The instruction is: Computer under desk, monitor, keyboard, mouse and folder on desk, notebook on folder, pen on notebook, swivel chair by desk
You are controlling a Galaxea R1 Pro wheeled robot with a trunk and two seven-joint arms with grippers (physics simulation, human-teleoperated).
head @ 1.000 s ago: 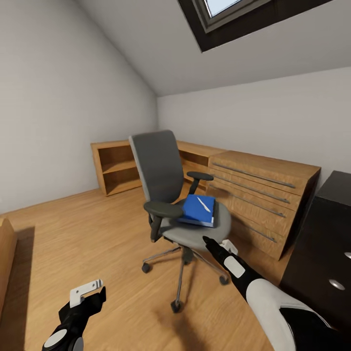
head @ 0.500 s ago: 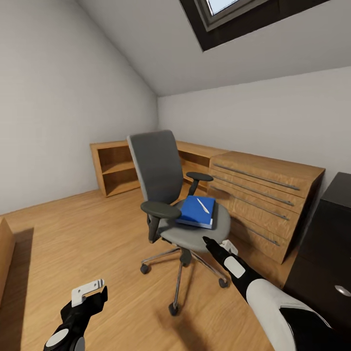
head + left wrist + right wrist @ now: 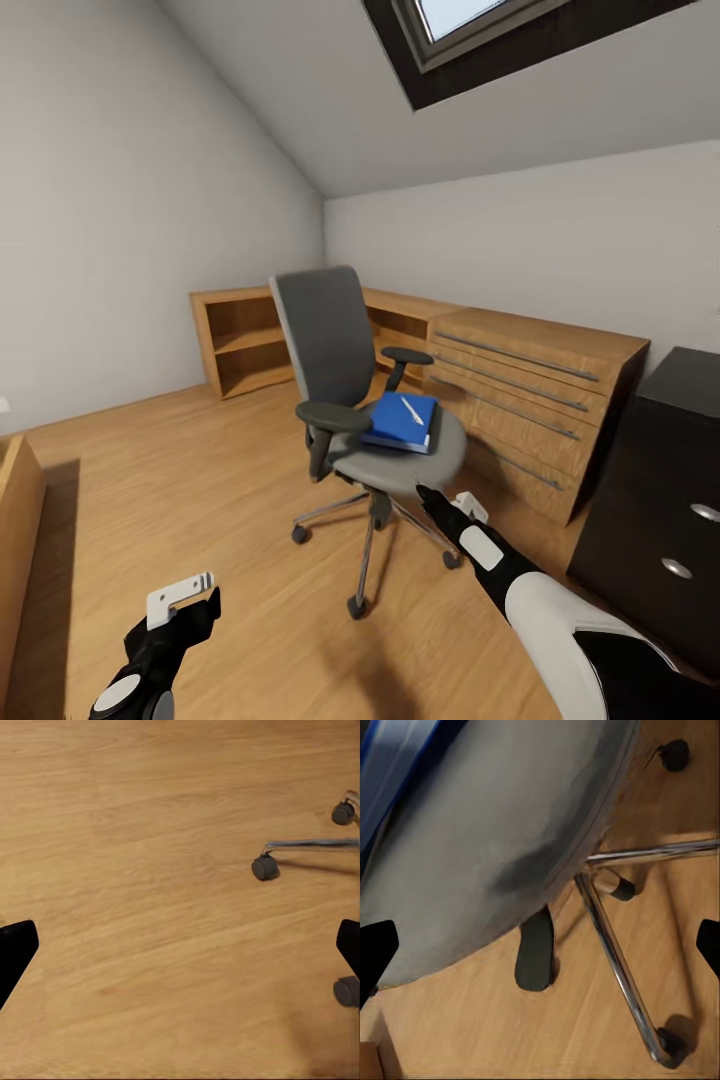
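The grey swivel chair (image 3: 325,335) stands mid-room on the wood floor. On its seat (image 3: 400,468) lies a blue folder (image 3: 405,422) with a white pen (image 3: 412,408) on top; I cannot make out a separate notebook in the stack. My right gripper (image 3: 445,500) is open just in front of the seat's front edge, slightly below it. In the right wrist view the gripper (image 3: 540,945) faces the seat's top (image 3: 472,855), a blue edge of the folder (image 3: 390,765) and the chrome base legs (image 3: 615,952). My left gripper (image 3: 185,600) hangs open over bare floor, and its wrist view shows a caster (image 3: 264,867).
A low wooden drawer unit (image 3: 520,400) and an open shelf (image 3: 240,345) run along the back wall behind the chair. A black cabinet (image 3: 660,480) stands close at the right. A wooden panel (image 3: 15,540) sits at the left edge. Open floor lies left of the chair.
The whole picture has shifted, so the camera has moved; more of the black cabinet and the left wooden panel show now. Both grippers keep their places in the picture.
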